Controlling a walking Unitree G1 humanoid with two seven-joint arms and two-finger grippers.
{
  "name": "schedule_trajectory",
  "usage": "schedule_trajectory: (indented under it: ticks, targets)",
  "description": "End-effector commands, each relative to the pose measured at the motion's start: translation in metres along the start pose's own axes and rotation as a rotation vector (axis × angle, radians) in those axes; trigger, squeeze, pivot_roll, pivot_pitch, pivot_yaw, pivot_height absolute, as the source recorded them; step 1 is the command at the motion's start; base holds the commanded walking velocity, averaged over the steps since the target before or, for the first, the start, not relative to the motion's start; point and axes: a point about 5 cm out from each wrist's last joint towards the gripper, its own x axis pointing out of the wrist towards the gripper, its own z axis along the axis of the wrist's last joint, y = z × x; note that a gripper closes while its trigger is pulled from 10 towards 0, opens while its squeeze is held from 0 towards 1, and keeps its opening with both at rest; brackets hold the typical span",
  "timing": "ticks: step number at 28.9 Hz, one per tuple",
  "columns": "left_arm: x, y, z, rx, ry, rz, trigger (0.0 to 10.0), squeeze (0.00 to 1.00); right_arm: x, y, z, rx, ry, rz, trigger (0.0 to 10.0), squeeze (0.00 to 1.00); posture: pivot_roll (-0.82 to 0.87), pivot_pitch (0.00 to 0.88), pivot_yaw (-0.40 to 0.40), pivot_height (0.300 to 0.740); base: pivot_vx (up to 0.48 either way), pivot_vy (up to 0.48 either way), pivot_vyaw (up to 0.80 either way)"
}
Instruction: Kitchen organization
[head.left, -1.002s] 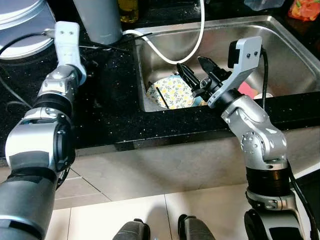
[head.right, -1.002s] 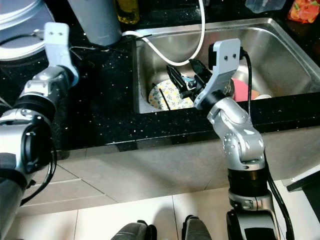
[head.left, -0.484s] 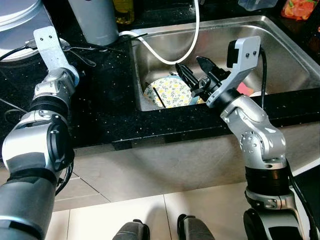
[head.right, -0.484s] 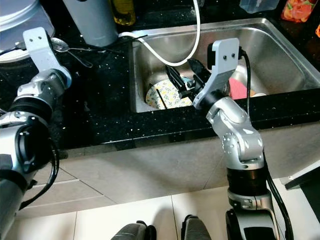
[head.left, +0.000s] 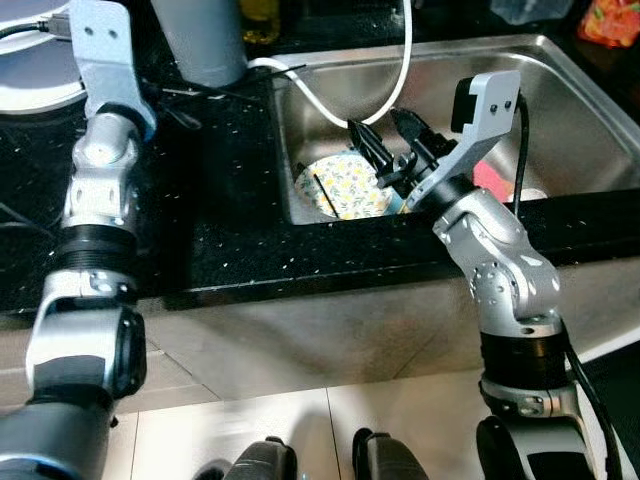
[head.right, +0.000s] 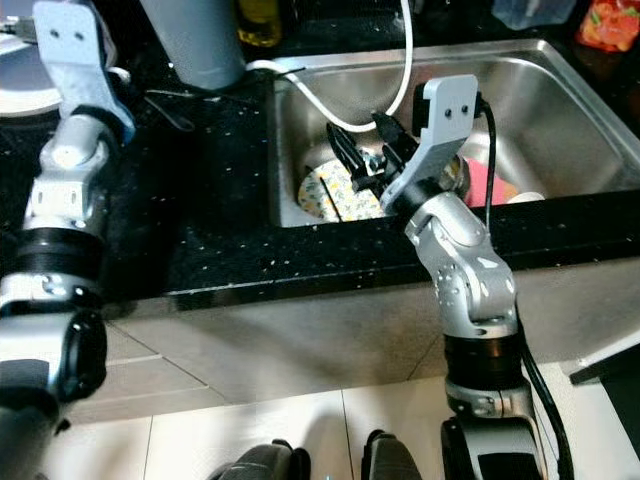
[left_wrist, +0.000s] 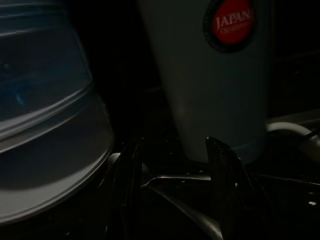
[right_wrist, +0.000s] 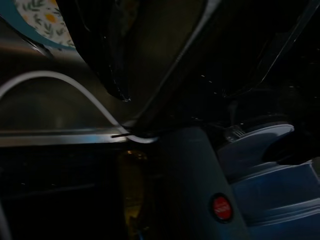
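Nearest, the black stone table (head.left: 230, 240) runs across in front of the robot, with the steel sink (head.left: 560, 110) sunk into it. The right gripper (head.left: 388, 148) hangs over the sink's near left corner, its 2 jaws spread apart and holding nothing, just above a plate (head.left: 345, 185) with a yellow leaf print. The plate leans tilted on the sink floor against the near wall, with what looks like a dark utensil lying across it. A pink item (head.left: 492, 180) and a white cup rim (head.left: 528, 193) lie to its right, partly hidden behind the arm.

The plate looks like glazed ceramic: stiff, fairly heavy, breakable, and probably slick if wet. Its raised upper rim, the part closest to the jaws, seems the best place to pinch; a firm, deep bite would help, since a shallow one could slip.

Farther back, a white hose (head.left: 400, 70) loops into the sink. The left gripper (left_wrist: 175, 195) is low over the table's far left, jaws released, with a spoon (left_wrist: 165, 182) lying between them. Beyond stand a grey tumbler (head.left: 200, 40) and a translucent lidded tub (left_wrist: 45, 115).
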Motion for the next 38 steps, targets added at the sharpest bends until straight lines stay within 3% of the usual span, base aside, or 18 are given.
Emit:
schedule_trajectory:
  ticks: [1,2,5,8,9,11,17,21,29,38]
  targets:
    - [-0.017,-0.019,0.004,0.031,-0.078,-0.075,10.0,0.0,-0.004,0.002,0.0,0.021,-0.052,-0.052,10.0,0.0,0.12,0.076,0.01,0.74,0.0,0.0,0.0]
    - [-0.03,-0.028,0.006,0.035,-0.115,-0.099,10.0,0.0,-0.006,0.003,-0.004,0.028,-0.062,-0.085,10.0,0.0,0.13,0.057,0.005,0.74,0.0,0.0,0.0]
    - [-0.042,-0.034,0.004,0.028,-0.127,-0.111,10.0,0.0,-0.008,0.003,-0.008,0.03,-0.066,-0.107,10.0,0.0,0.13,0.05,0.002,0.74,0.0,0.0,0.0]
    - [-0.082,-0.047,-0.006,-0.03,-0.11,-0.111,10.0,0.0,-0.016,0.001,-0.021,0.026,-0.048,-0.173,10.0,0.0,0.15,0.006,-0.024,0.74,0.0,0.0,0.0]
    - [-0.082,-0.047,-0.006,-0.03,-0.11,-0.111,10.0,0.0,-0.016,0.001,-0.021,0.026,-0.048,-0.173,10.0,0.0,0.15,0.006,-0.024,0.74,0.0,0.0,0.0]
    - [-0.104,-0.053,-0.01,-0.036,-0.095,-0.115,10.0,0.0,-0.023,-0.006,-0.028,0.026,-0.039,-0.255,10.0,0.0,0.16,0.0,-0.037,0.74,0.0,0.0,0.0]
    - [-0.128,-0.057,-0.021,-0.033,-0.034,-0.115,10.0,0.0,-0.03,-0.025,-0.04,0.017,-0.015,-0.395,10.0,0.0,0.18,0.0,-0.067,0.74,0.0,0.0,0.0]
    - [-0.133,-0.058,-0.026,-0.029,-0.006,-0.085,10.0,0.0,-0.025,-0.029,-0.045,0.007,-0.007,-0.409,10.0,0.0,0.19,0.0,-0.084,0.74,0.0,0.0,0.0]
    - [-0.132,-0.057,-0.029,-0.029,0.016,-0.052,10.0,0.0,-0.012,-0.019,-0.046,0.015,-0.015,-0.355,10.0,0.0,0.21,0.0,-0.104,0.74,0.0,0.0,0.0]
    - [-0.131,-0.052,-0.033,-0.058,0.055,0.003,10.0,0.0,-0.012,-0.02,-0.047,0.014,-0.017,-0.351,10.0,0.0,0.21,0.0,-0.112,0.74,0.0,0.0,0.0]
